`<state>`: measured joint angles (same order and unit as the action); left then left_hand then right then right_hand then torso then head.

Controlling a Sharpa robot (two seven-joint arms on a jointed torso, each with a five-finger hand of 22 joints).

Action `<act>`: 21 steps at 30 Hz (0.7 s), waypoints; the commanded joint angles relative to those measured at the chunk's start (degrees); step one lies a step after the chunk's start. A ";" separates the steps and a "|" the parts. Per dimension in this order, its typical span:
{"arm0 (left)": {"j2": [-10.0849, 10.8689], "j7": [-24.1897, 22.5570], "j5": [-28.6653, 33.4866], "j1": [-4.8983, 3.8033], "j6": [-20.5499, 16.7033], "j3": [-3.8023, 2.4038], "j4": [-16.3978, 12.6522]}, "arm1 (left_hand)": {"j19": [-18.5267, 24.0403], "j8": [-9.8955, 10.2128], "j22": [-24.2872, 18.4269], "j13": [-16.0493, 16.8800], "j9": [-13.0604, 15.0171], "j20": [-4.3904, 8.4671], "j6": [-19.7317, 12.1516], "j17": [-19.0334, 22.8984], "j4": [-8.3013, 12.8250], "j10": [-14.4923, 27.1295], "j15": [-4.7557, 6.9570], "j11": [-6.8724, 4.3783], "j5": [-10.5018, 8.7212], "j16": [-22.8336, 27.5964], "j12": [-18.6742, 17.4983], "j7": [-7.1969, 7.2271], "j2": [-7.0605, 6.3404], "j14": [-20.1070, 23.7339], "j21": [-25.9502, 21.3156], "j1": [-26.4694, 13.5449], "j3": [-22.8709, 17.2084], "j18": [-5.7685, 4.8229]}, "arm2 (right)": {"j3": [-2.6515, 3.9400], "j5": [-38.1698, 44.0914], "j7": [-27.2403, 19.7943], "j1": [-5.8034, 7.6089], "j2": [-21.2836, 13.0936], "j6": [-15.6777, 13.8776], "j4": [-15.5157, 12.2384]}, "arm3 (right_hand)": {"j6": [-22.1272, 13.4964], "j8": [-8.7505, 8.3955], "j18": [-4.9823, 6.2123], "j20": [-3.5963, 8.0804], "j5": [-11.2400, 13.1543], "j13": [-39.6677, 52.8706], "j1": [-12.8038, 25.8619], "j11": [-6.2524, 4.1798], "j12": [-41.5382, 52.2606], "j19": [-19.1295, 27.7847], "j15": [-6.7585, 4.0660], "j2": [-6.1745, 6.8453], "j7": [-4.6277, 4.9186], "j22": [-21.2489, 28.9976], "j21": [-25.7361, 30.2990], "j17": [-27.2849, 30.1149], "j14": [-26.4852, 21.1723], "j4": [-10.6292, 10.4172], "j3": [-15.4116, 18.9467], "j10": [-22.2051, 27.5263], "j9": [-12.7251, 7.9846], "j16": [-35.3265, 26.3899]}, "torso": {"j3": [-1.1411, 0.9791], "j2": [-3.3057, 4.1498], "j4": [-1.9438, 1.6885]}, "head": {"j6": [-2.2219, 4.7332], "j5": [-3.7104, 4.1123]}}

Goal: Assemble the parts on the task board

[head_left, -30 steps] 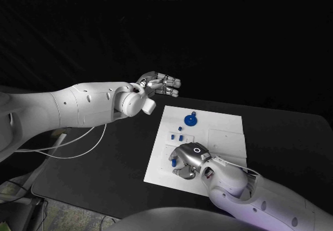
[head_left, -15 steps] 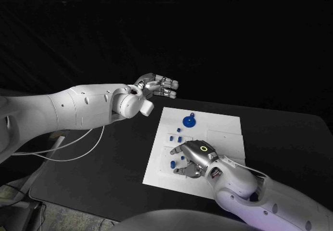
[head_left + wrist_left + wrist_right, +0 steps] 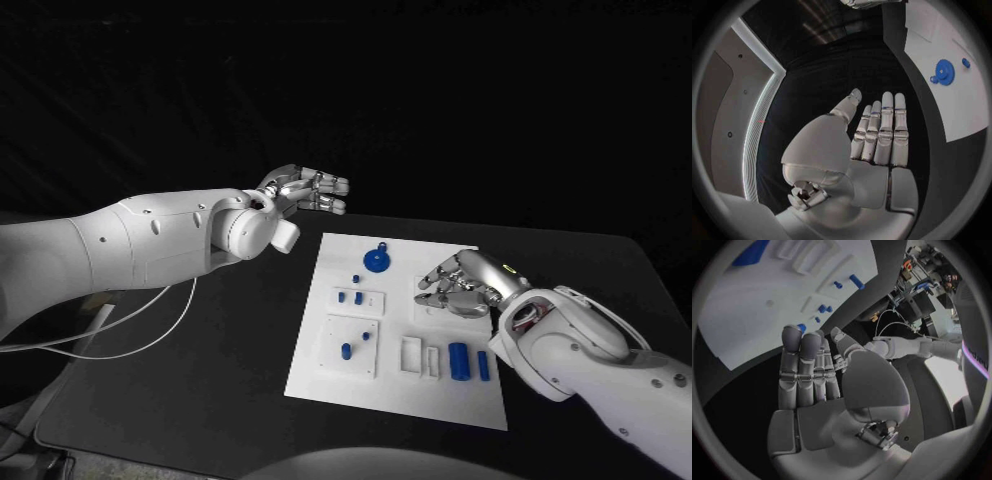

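Both hands empty above the table (image 3: 216,360), parts lying on the task board (image 3: 476,400).

The right hand (image 3: 464,284) hovers over the board's 2 o'clock area, fingers loosely spread, grasping nothing. The left hand (image 3: 306,189) hangs off the board toward 11 o'clock, fingers straight and apart, also empty. A blue gear (image 3: 376,261) lies near the board's 12 o'clock edge; a blue cylinder (image 3: 459,361) sits toward 5 o'clock, and a small blue peg (image 3: 345,351) toward 7 o'clock.
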<state>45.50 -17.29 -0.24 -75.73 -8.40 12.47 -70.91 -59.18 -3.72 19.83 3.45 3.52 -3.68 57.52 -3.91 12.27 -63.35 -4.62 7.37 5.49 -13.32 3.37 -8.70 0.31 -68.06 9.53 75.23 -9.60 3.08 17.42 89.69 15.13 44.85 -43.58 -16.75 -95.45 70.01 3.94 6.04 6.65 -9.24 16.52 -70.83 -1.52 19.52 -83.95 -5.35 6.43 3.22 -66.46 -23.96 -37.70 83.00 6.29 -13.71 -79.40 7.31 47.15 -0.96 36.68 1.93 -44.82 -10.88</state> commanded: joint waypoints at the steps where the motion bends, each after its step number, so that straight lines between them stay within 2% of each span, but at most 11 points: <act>1: 0.16 -0.83 -0.12 0.28 0.92 -0.03 0.10 | -0.25 -0.08 -0.07 -0.06 0.08 0.07 0.13 -0.06 -0.14 -0.19 -0.06 -0.08 -0.22 -0.18 0.10 0.06 0.25 -0.25 0.34 0.07 0.13 0.15 | 0.73 -13.65 1.40 -0.06 -2.41 6.84 -0.23 | -1.56 -0.23 -1.38 0.46 -0.73 21.11 0.43 -0.40 19.76 -2.41 -0.33 -2.41 -0.14 -0.68 -2.28 -1.66 -0.02 -0.45 3.58 10.58 2.84 0.59 | -0.08 -0.48 0.45 | 0.15 1.20; 4: 0.24 -0.93 -0.13 0.61 1.03 -0.03 0.31 | -0.25 -0.08 -0.07 -0.06 0.08 0.07 0.13 -0.06 -0.14 -0.19 -0.06 -0.08 -0.22 -0.18 0.10 0.06 0.25 -0.25 0.34 0.07 0.13 0.15 | 1.24 -15.85 4.60 -0.03 -4.69 11.12 -0.39 | -1.94 -0.29 -1.10 0.35 -0.96 26.37 1.79 -0.77 24.43 -2.67 -0.43 -2.00 -0.43 -2.24 -5.64 -4.58 -0.33 -2.37 3.14 9.33 4.41 2.91 | -0.05 -0.89 0.79 | 0.19 1.49; 5: 0.24 -0.99 -0.13 0.83 1.14 -0.03 0.44 | -0.24 -0.06 -0.10 -0.06 0.07 0.09 0.14 -0.06 -0.17 -0.22 -0.05 -0.09 -0.22 -0.22 0.10 0.06 0.24 -0.26 0.37 -0.05 0.13 0.11 | 1.35 -16.50 6.29 -0.01 -5.38 12.75 -0.45 | -2.35 -0.29 -1.22 0.40 -0.66 29.56 2.65 -0.81 26.39 -2.66 -0.39 -1.46 -0.35 -3.16 -7.34 -6.84 -0.80 -4.46 2.37 9.62 5.40 4.47 | -0.04 -0.98 0.88 | 0.21 1.60; 6: 0.23 -1.02 -0.13 0.93 1.22 -0.03 0.50 | -0.23 -0.06 -0.11 -0.06 0.07 0.09 0.14 -0.06 -0.17 -0.23 -0.05 -0.09 -0.23 -0.22 0.09 0.06 0.23 -0.27 0.37 -0.07 0.13 0.11 | 1.47 -17.37 8.87 0.02 -6.25 14.86 -0.52 | -2.53 -0.30 -1.14 0.41 -0.08 30.46 3.11 -0.73 26.68 -2.67 -0.43 -1.36 -0.43 -3.67 -8.34 -7.66 -1.02 -5.32 1.98 9.73 5.81 4.88 | -0.05 -1.12 1.04 | 0.31 1.76; 7: 0.21 -1.05 -0.15 1.00 1.30 -0.03 0.56 | -0.23 -0.06 -0.11 -0.06 0.07 0.09 0.14 -0.06 -0.17 -0.23 -0.05 -0.09 -0.23 -0.22 0.09 0.06 0.23 -0.27 0.37 -0.07 0.13 0.11 | 1.51 -17.73 10.07 0.04 -6.58 15.73 -0.55 | -2.54 -0.27 -1.14 0.37 1.01 31.26 3.41 -0.78 27.19 -2.69 -0.42 -1.38 -0.40 -3.98 -8.90 -8.91 -0.89 -5.89 1.36 9.54 6.17 5.83 | -0.05 -1.23 1.12 | 0.32 1.77; 12: 0.01 -1.58 -1.08 1.53 2.04 -0.02 0.87 | -0.32 -0.07 -0.54 -0.05 0.08 -0.01 0.20 -0.08 -1.11 -1.54 -0.01 -0.46 -0.37 -0.35 0.10 0.27 -0.20 -0.28 0.13 -1.17 0.94 -0.08 | 1.67 -20.02 18.84 0.13 -8.21 21.51 -0.69 | -2.94 -0.29 -1.23 0.29 2.13 40.43 5.45 -0.74 33.13 -2.73 -0.35 0.14 -0.65 -5.88 -11.75 -15.33 -0.81 -8.81 -1.52 7.59 9.87 9.50 | -0.07 -1.62 1.37 | 0.23 2.28; 13: -0.03 -1.74 -1.28 1.59 2.18 -0.02 0.91 | -0.31 -0.10 -0.74 -0.03 0.10 -0.09 0.31 -0.05 -1.72 -1.77 -0.10 -0.51 1.84 -0.27 0.13 0.36 -0.75 -0.20 -0.04 -2.08 1.93 -0.18 | 1.68 -20.33 19.92 0.13 -8.33 22.29 -0.66 | -2.97 -0.24 -1.30 0.26 2.59 41.10 6.04 -0.70 33.29 -2.75 -0.32 -0.05 -0.65 -6.20 -12.27 -16.05 -0.69 -9.22 -1.74 7.44 10.36 9.87 | -0.07 -1.73 1.38 | 0.24 2.37; 14: -0.07 -1.91 -1.49 1.65 2.31 -0.02 0.95 | -0.30 -0.10 -1.11 -0.03 0.08 -0.22 0.48 -0.03 -2.36 -1.96 -0.20 -0.53 2.26 -0.06 0.10 0.42 -0.87 -0.02 -0.35 -2.27 3.29 -0.23 | 1.69 -20.61 20.88 0.14 -8.42 22.94 -0.63 | -3.02 -0.24 -1.28 0.28 3.16 41.48 6.43 -0.71 33.29 -2.72 -0.31 0.04 -0.58 -6.38 -12.50 -16.44 -0.71 -9.43 -1.89 7.35 10.71 9.97 | -0.05 -1.76 1.39 | 0.22 2.38; 17: -0.15 -2.46 -2.09 1.82 2.65 -0.02 0.99 | -0.73 -0.09 -3.06 -0.02 0.09 -0.70 0.64 -0.03 -4.47 -2.48 -0.60 -0.73 2.06 1.62 0.09 0.86 -0.54 0.43 -1.69 -1.14 9.08 -0.18 | 1.67 -21.31 23.36 0.15 -8.51 24.50 -0.45 | -3.11 -0.24 -1.33 0.23 4.62 43.46 7.35 -0.74 33.74 -2.75 -0.28 0.78 -0.64 -7.26 -13.57 -18.09 -0.51 -10.74 -2.97 6.71 12.45 10.45 | 0.03 -1.78 1.35 | 0.02 2.59; 18: -0.18 -2.62 -2.22 1.86 2.75 -0.02 1.01 | -1.13 -0.09 -4.06 -0.03 0.08 -0.86 0.64 -0.06 -5.34 -2.57 -0.71 -0.70 1.73 2.80 0.08 0.84 0.01 0.17 -2.21 -0.26 11.63 -0.08 | 1.64 -21.46 23.96 0.15 -8.50 24.84 -0.37 | -3.19 -0.26 -1.33 0.24 4.76 43.97 7.60 -0.69 33.76 -2.75 -0.29 1.00 -0.65 -7.50 -13.81 -18.52 -0.44 -11.03 -3.03 6.54 12.92 10.51 | 0.06 -1.81 1.36 | -0.01 2.67; 21: -0.21 -3.01 -2.70 1.93 3.07 -0.02 1.04 | -1.17 -0.12 -5.37 0.01 0.10 -1.23 0.73 -0.04 -6.61 -2.88 -1.17 -0.78 0.46 5.20 0.13 0.93 -0.07 0.40 -2.93 -0.16 14.38 -0.01 | 1.44 -21.64 25.05 0.16 -8.33 25.24 -0.15 | -3.35 -0.26 -1.33 0.18 5.04 45.26 7.99 -0.71 33.70 -2.77 -0.29 1.40 -0.66 -8.10 -14.25 -19.48 -0.29 -11.72 -3.22 6.22 14.15 10.49 | 0.19 -1.90 1.37 | -0.21 2.91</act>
<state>45.41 -18.53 -1.66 -73.80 -6.94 12.48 -69.83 -60.11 -3.72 14.69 3.45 3.56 -4.61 58.09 -3.91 5.84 -65.83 -5.46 6.55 6.16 -8.52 3.37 -8.12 0.31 -67.64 6.91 74.63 4.30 3.08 18.87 70.05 35.56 45.02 -52.02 4.29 -95.63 67.08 3.93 5.29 6.98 -4.40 61.51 -63.22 -2.26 52.98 -83.63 -5.67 7.80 2.68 -74.45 -37.95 -57.02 82.37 -5.17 -16.95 -72.71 21.20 57.35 -0.91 34.90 3.27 -44.87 -8.17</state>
